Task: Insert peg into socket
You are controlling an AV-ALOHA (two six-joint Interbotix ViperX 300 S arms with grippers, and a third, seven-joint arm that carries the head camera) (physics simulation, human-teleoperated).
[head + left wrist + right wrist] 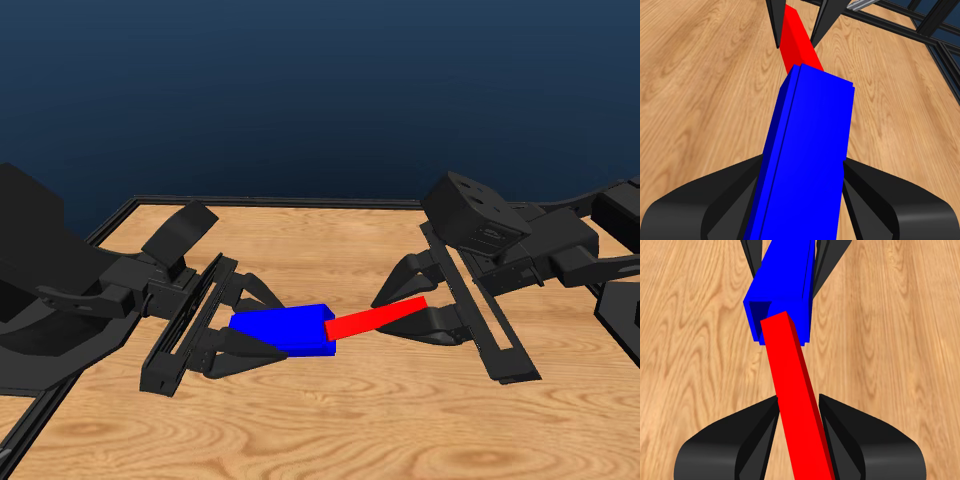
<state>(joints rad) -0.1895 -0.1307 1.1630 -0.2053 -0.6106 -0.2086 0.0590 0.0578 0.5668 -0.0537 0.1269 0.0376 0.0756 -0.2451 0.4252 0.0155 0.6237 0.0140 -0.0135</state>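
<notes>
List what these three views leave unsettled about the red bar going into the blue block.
- Head view: how deep the red bar sits; the blue block hides its tip.
- Left wrist view: the block's open end faces away.
- Right wrist view: the bar covers the opening; its held end is cut off by the picture edge.

One peg (375,318), one socket (285,329), two tools.

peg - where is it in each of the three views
Head view: the peg lies mid-picture, between socket and right gripper.
Left wrist view: its red far end shows beyond the socket, between the other arm's jaws.
Right wrist view: it runs up from between this arm's own jaws to the socket's hollow end.
Shared landmark: the blue socket.
</notes>
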